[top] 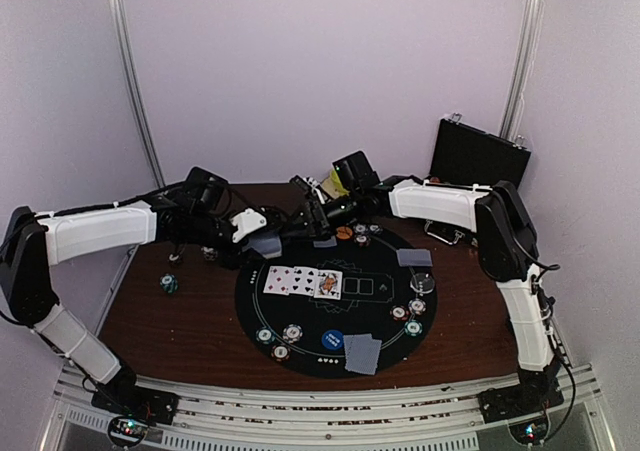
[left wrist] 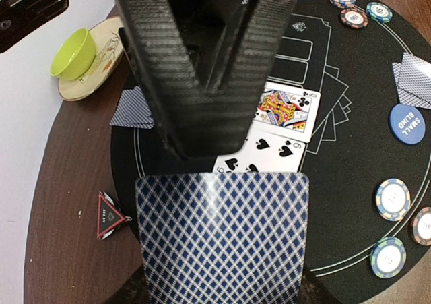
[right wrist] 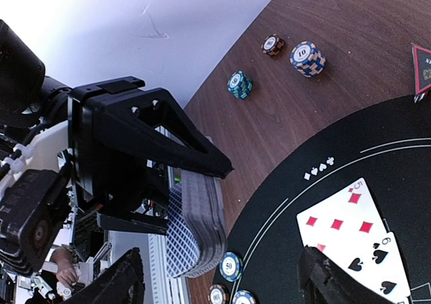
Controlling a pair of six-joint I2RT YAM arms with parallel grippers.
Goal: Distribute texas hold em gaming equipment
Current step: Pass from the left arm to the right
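Currently the step, as I read it, is a hand-off in the air: my left gripper (left wrist: 202, 139) offers the deck of cards (left wrist: 222, 240) above the far-left edge of the black round mat (top: 380, 316), and my right gripper (right wrist: 221, 280) faces it, ready to peel off one card. To do that well I would bring the right fingers in level with the outermost card only. I would catch its free short edge rather than the whole block, then slide it off along its length so the cards behind it do not fan out or spill. The left arm should be motionless meanwhile. That card belongs, I judge, beside the row of face-up cards (top: 303, 282) in the middle of the mat. The left jaws are clamped on the deck across its width, a finger on either side edge, with the blue-diamond back towards the left wrist camera. The right jaws stand wide apart with nothing between them, near the deck but not touching it.
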